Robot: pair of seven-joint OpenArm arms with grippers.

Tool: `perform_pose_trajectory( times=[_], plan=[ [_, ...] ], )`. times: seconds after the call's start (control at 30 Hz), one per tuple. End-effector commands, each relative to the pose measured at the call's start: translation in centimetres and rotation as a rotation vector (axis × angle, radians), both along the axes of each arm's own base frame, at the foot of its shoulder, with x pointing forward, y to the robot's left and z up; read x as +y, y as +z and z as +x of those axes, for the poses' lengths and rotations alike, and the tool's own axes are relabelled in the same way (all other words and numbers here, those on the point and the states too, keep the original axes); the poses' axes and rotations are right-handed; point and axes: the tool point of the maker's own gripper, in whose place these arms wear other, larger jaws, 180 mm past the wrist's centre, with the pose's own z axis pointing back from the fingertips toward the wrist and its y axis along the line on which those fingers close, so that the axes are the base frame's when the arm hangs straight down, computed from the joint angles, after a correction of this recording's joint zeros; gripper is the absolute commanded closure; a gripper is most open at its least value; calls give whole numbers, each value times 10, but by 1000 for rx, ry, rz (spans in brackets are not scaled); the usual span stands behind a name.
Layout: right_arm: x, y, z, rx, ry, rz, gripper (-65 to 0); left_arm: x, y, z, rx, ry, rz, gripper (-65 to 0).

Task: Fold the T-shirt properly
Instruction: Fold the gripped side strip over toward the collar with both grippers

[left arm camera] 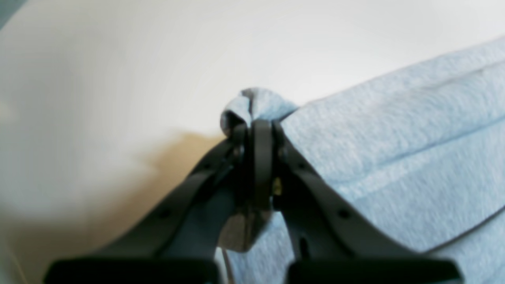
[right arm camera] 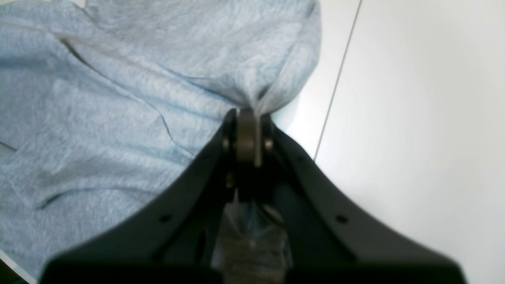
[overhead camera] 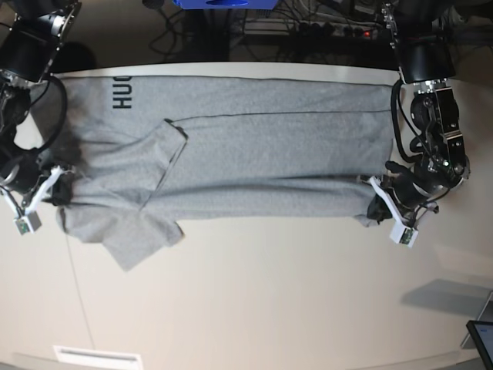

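Overhead, pale rounded bench (overhead camera: 254, 301) carries T-shirt (overhead camera: 254, 154), spread along far edge, black lettering near far left corner. Right gripper (right arm camera: 247, 114) pinches cloth at left edge; left gripper (left arm camera: 256, 124) clamps bunched corner near right edge. Thin seam line (right arm camera: 335, 86) crosses bench top. Beyond far edge: cables (overhead camera: 308, 31), blue object (overhead camera: 223, 4), possibly crate.

Black arms (overhead camera: 422, 54), white wrist camera brackets (overhead camera: 397, 223) — black tapered, screw-holed fingers (right arm camera: 189, 197)
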Motion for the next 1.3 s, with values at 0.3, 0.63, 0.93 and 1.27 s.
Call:
perform_pose_trajectory(
  times=[0.3, 0.63, 0.93, 1.27],
  plan=[
    [-5, 16, -9, -52, 15, -50, 0, -8, 32, -13, -64, -55, 83, 0],
    [-30, 29, -28, -16, -34, -132, 0, -1, 32, -32, -35, -93, 159, 0],
    [-41, 16, -54, 68, -70, -149, 0, -4, 31, -56, 6, -131, 218, 0],
    [-52, -1, -86, 147, -162, -116, 0, -2, 29, -66, 67, -135, 262, 0]
  ],
)
